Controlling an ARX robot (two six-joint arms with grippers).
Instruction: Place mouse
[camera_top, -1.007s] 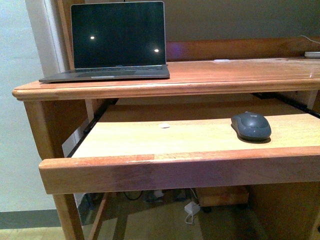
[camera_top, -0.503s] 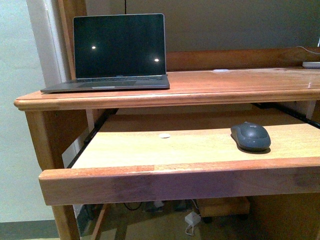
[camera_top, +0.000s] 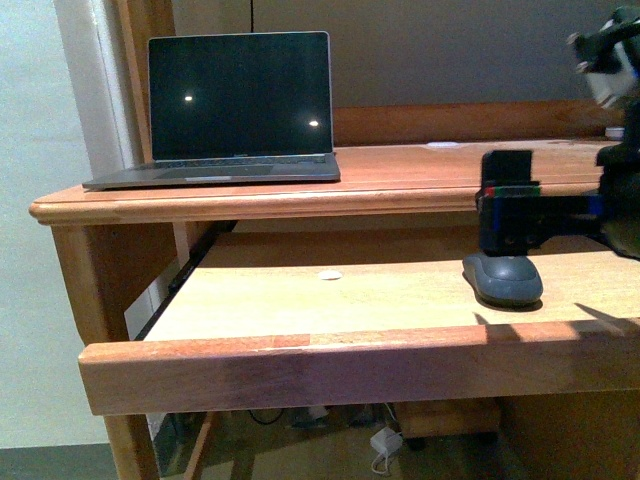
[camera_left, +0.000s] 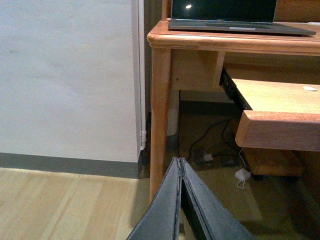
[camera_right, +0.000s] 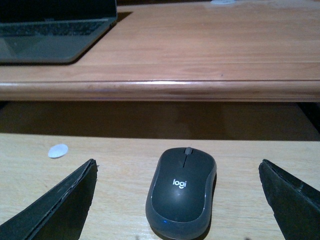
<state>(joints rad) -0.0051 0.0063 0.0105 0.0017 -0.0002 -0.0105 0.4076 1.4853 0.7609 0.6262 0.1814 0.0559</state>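
- Found the mouse (camera_top: 503, 279) lying flat on the pull-out shelf (camera_top: 300, 295) under the desk (camera_top: 420, 165) top, toward the shelf's right end and nearer its front lip than its back.
- Read a white "logi" mark on the mouse's dark grey back in the right wrist view, scroll wheel end turned toward the rear of the desk.
- Saw the right gripper (camera_top: 507, 240) reaching in from the right, hanging just above the far end of the mouse, level with the desk's front edge.
- Noted its fingers (camera_right: 65, 200) spread wide open, one on each side of the mouse, both well clear of it, gripping nothing.
- Judged the gripper's height over the shelf to be small from the exterior view.
- Saw the left gripper (camera_left: 180, 165) held low, off to the left of the desk, pointing toward the desk's left leg (camera_left: 161, 115) over a pale wooden floor (camera_left: 60, 205).
- Noted its fingers (camera_left: 165, 210) pressed shut against each other, nothing between them.
- Logged an open laptop (camera_top: 235, 105) on the left part of the desk top, screen dark with two small light spots reflected in it.
- Spotted a small white round sticker (camera_top: 330, 274) on the shelf near its middle, well apart from the mouse.
- Noted cables and a white adapter (camera_top: 383, 440) on the floor beneath the desk.
- Marked a pale wall (camera_left: 65, 75) with a grey baseboard left of the desk.
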